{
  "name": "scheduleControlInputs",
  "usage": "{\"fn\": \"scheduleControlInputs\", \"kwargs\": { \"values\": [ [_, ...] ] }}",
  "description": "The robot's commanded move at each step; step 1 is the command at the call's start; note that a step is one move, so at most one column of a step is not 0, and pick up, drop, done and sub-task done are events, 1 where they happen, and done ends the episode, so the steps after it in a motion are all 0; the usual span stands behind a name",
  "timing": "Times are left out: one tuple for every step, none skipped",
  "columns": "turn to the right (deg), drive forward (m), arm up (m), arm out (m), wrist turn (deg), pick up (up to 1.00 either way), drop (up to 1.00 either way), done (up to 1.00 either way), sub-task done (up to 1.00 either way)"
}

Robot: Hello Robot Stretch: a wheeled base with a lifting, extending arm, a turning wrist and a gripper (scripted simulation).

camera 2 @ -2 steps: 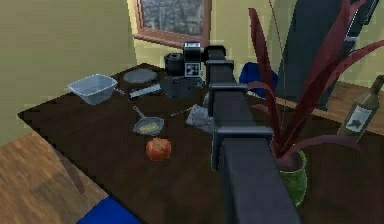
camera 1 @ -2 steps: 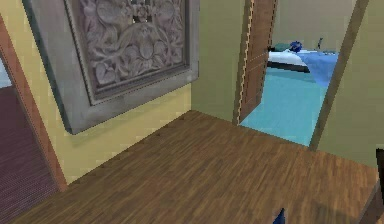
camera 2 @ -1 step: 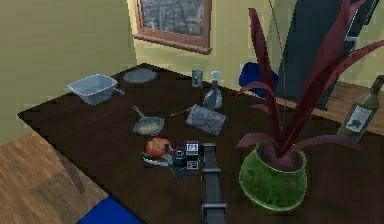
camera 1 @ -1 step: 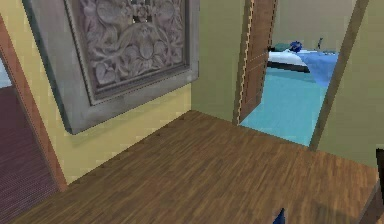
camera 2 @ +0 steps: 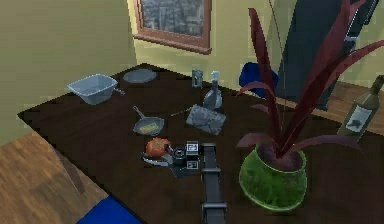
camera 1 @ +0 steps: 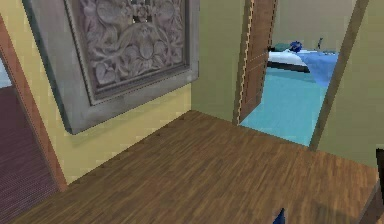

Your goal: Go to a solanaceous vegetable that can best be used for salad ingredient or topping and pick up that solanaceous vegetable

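Nearest, low at the arm side view's left: blue seat (camera 2: 105, 213), tucked against the near edge of the dark table (camera 2: 70, 125). Farther in on the table: small pan (camera 2: 147, 124), then reddish round lump (camera 2: 157, 147), probably the tomato wanted. Just right of it, gripper (camera 2: 172, 160) at the end of the arm (camera 2: 212, 190). Can't tell how far open, nor whether anything is held, with the lump lying right at it. Right again, potted plant (camera 2: 272, 175), close beside the arm.

Could shove the lump across the table or into the pan if approached off-centre. Could snag the plant's leaves on lifting.

From the forward view, instead, the way ahead: carved wall panel (camera 1: 125, 45), wooden floor (camera 1: 200, 170), doorway (camera 1: 285, 70) into a teal-floored room.
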Motion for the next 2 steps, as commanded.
{"fn": "scheduleControlInputs", "kwargs": {
  "values": [
    [0.0, 0.00, 0.10, 0.00, 0.0, 0.00, 0.00, 0.00, 0.00],
    [0.0, 0.00, 0.00, 0.00, 0.0, 0.00, 0.00, 1.00, 0.00]
  ]
}}
